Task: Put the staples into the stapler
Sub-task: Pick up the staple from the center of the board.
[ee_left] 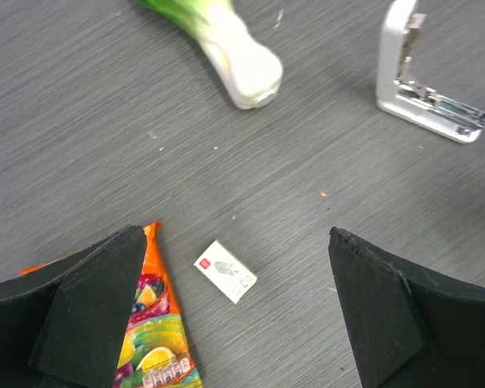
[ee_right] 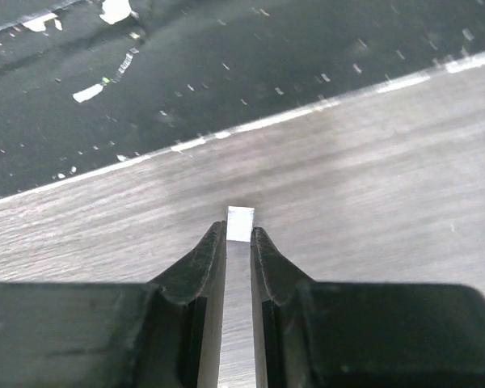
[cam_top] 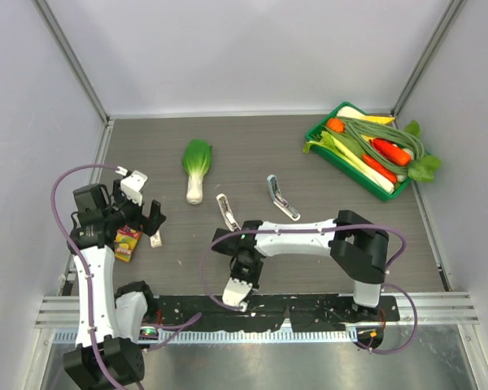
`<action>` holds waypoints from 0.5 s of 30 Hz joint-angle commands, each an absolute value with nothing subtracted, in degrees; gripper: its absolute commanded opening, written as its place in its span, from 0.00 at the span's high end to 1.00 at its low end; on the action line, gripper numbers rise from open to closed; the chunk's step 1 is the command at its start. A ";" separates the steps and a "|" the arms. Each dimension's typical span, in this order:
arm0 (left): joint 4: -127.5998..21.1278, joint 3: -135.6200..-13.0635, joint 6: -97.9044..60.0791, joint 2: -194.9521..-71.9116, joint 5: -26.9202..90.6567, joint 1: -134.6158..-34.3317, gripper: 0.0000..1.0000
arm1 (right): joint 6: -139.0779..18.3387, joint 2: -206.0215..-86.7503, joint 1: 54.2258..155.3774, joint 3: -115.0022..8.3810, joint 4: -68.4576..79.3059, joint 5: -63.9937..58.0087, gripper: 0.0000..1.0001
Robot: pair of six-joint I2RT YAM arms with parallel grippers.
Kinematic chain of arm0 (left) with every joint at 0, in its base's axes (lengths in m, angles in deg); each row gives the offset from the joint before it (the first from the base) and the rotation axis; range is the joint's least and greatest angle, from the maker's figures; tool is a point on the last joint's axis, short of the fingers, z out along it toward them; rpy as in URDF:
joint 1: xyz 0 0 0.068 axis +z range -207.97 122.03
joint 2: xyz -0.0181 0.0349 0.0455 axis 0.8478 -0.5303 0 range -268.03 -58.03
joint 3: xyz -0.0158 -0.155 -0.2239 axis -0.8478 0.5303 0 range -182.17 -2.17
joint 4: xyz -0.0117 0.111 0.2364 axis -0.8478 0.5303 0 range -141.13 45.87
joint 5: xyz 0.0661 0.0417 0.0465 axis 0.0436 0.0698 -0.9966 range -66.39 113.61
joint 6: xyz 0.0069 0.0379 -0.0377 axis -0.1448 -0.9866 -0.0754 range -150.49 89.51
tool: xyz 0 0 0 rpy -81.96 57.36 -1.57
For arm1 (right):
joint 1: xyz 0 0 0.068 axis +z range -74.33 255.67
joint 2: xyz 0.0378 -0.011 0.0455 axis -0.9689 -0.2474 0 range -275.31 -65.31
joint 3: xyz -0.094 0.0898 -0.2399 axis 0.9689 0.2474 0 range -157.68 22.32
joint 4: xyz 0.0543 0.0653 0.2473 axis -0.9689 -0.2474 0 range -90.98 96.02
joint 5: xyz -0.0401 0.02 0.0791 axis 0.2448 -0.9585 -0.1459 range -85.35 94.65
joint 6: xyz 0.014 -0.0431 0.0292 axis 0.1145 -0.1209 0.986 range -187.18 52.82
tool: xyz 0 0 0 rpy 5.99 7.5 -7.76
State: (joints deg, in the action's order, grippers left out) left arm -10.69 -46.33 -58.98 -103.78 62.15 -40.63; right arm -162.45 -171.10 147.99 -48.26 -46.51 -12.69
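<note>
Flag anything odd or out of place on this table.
The stapler lies hinged open, its white top lifted off its metal channel. A bok choy lies alone, apart from the green vegetable tray. Nothing looks spilled or broken.

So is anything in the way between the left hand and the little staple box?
Nothing visible is. The open left hand hangs right over the staple box. The bright snack packet lies beside the box, apart from it, partly under one finger.
</note>
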 commanded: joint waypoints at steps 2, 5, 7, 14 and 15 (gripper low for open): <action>-10.53 -48.75 -62.30 -103.02 73.60 -41.18 0.00 | -151.76 -166.65 140.81 -53.08 -48.72 -24.59 0.81; -12.63 -49.19 -65.12 -104.34 75.81 -43.90 0.00 | -148.58 -165.59 134.75 -55.28 -51.89 -30.49 0.82; -14.73 -48.93 -69.48 -106.18 76.43 -45.49 0.00 | -147.34 -165.15 130.29 -55.98 -53.04 -35.76 0.82; -13.70 -50.07 -89.53 -114.18 79.15 -59.88 0.00 | -148.56 -167.25 115.68 -59.06 -66.03 -54.30 0.82; -13.60 -50.16 -92.16 -114.80 80.11 -61.47 0.00 | -153.70 -168.91 114.19 -59.85 -68.75 -56.76 0.82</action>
State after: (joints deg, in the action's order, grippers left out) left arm -12.94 -47.49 -77.01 -112.94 74.89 -55.23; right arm -148.44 -167.43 119.97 -56.61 -56.87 -41.79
